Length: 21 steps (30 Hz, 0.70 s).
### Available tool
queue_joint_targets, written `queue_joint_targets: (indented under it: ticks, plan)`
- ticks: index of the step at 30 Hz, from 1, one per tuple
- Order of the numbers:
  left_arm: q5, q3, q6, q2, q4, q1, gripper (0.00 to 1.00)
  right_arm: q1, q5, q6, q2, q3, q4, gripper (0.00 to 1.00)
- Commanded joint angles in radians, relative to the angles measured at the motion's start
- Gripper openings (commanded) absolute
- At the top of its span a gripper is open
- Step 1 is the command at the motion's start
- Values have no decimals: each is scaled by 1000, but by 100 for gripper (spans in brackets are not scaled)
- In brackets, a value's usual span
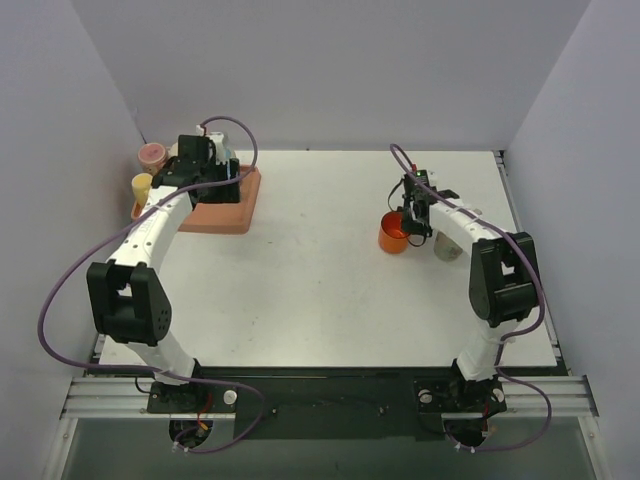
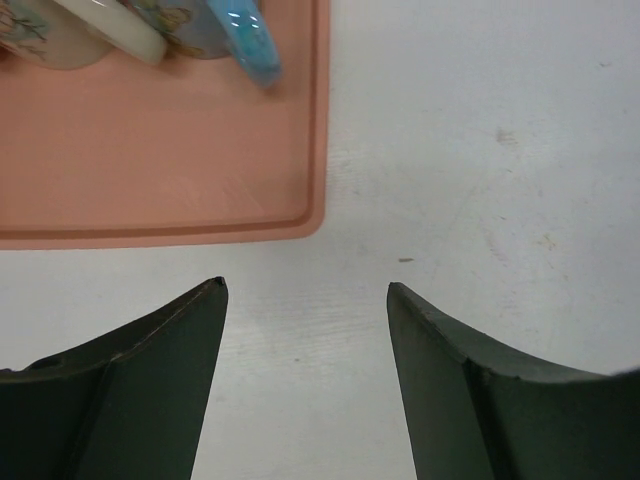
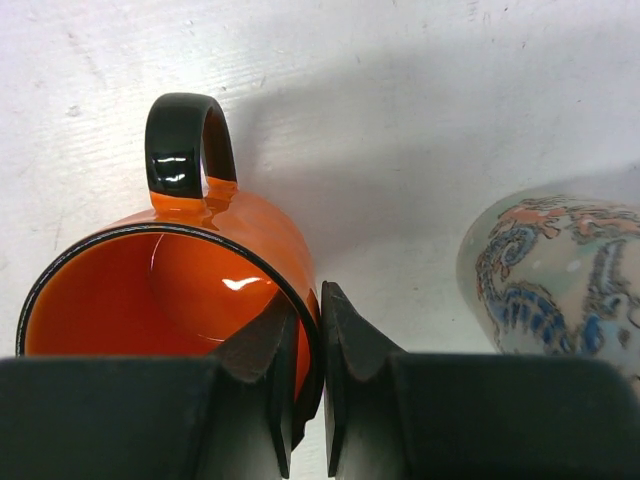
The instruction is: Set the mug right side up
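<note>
The orange mug (image 1: 393, 234) with a black rim and black handle stands mouth up on the white table, right of centre. In the right wrist view the orange mug (image 3: 170, 290) shows its glossy orange inside, handle pointing away. My right gripper (image 3: 310, 300) is shut on the mug's rim, one finger inside and one outside the wall; it also shows in the top view (image 1: 412, 222). My left gripper (image 2: 305, 290) is open and empty over bare table by the pink tray (image 2: 150, 160); in the top view it (image 1: 232, 176) hovers at the tray's near right corner.
A pale vessel with blue and red pattern (image 3: 560, 280) lies just right of the mug, also in the top view (image 1: 448, 246). The pink tray (image 1: 235, 215) holds painted dishes (image 2: 120, 30). Pink and yellow cups (image 1: 150, 160) stand at the far left edge.
</note>
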State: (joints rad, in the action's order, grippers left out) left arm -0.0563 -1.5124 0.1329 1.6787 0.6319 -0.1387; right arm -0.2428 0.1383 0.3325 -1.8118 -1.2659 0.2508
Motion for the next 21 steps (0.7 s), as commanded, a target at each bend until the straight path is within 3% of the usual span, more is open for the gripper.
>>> queue_joint_targets:
  ticks: [1,2,6,8,10,11,12,17,21]
  plan:
    - [121,8,-84,-5,-118,39,75,-1,29,34,-18,-50,-8,0]
    - [125,4,-91,4,-130,53,75,-1,32,36,-21,-53,-5,0]
    - [136,-25,-99,53,-136,83,75,-4,49,30,-5,-56,16,25]
    - [144,-37,-84,79,-147,86,74,-15,56,22,17,-62,31,40]
    - [133,-49,-64,102,-170,82,73,-33,90,1,52,-72,54,61]
    - [125,-58,-58,110,-190,70,73,-41,101,-7,63,-76,64,62]
    - [124,-63,-49,128,-205,62,73,-58,128,-21,86,-87,73,79]
    - [272,-155,2,223,-285,7,73,-110,201,-50,150,-139,142,81]
    - [349,-319,95,344,-215,5,74,-151,248,-73,215,-112,140,82]
